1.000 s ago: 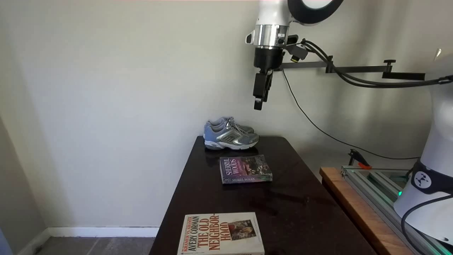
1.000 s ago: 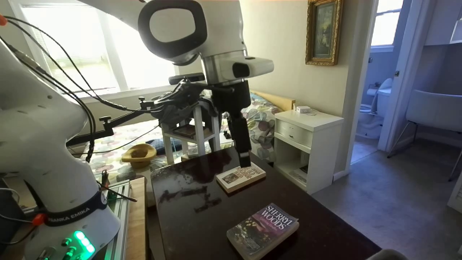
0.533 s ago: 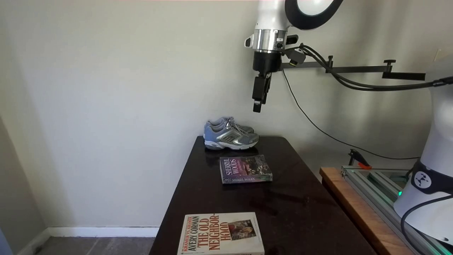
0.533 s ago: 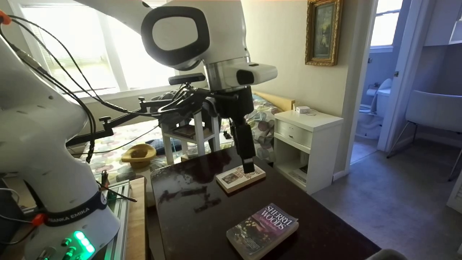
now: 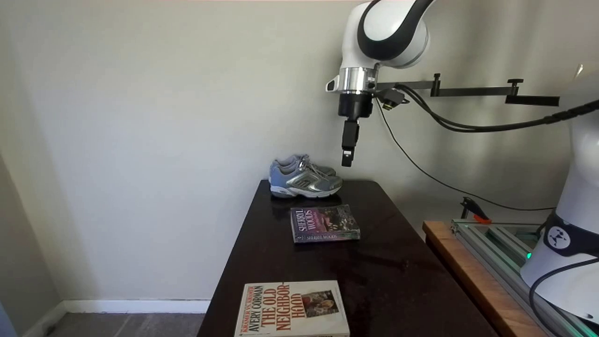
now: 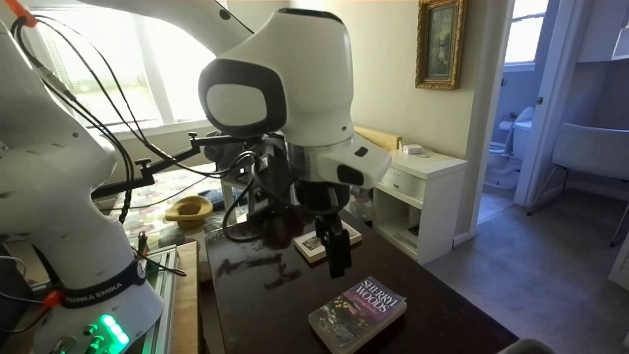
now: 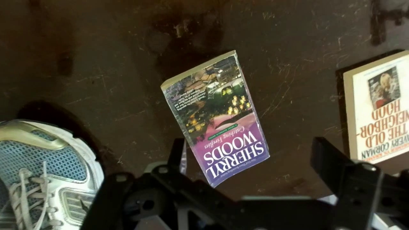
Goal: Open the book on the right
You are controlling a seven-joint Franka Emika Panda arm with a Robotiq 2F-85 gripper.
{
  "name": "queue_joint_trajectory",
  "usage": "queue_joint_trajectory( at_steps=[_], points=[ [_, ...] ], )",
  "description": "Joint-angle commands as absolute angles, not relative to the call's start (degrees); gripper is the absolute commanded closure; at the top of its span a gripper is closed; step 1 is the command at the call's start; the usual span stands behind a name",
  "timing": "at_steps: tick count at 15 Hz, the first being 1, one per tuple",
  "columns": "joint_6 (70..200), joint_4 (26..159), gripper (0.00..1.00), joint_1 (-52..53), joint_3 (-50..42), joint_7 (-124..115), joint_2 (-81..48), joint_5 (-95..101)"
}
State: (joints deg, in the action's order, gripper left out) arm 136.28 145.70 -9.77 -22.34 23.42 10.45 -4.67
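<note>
The book, a paperback with a dark and purple picture cover, lies closed on the dark table; it shows in both exterior views (image 5: 325,223) (image 6: 358,313) and in the wrist view (image 7: 220,118). My gripper (image 7: 250,151) is open and empty, its fingers (image 7: 329,159) wide apart. In the wrist view the book lies between and ahead of the fingers, nearer the left one. In both exterior views the gripper (image 5: 347,158) (image 6: 339,268) hangs above the table, clear of the book and pointing down.
A larger cream book (image 5: 295,309) with red lettering lies on the table (image 5: 398,281), away from the shoes. A pair of grey-blue shoes (image 5: 304,180) stands at the table's end, just past the paperback. They also show at the wrist view's left edge (image 7: 48,169).
The gripper has come down towards the table. In an exterior view it has moved nearer the paperback. The books and shoes have not moved.
</note>
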Motion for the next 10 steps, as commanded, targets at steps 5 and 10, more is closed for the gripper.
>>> queue_joint_trajectory(
  at_steps=[5, 10],
  points=[
    [136.16, 144.32, 0.00, -11.52, -22.46, 36.31, 5.99, -7.59],
    [134.84, 143.15, 0.00, -11.46, -21.41, 41.96, 4.17, -8.62]
  ],
)
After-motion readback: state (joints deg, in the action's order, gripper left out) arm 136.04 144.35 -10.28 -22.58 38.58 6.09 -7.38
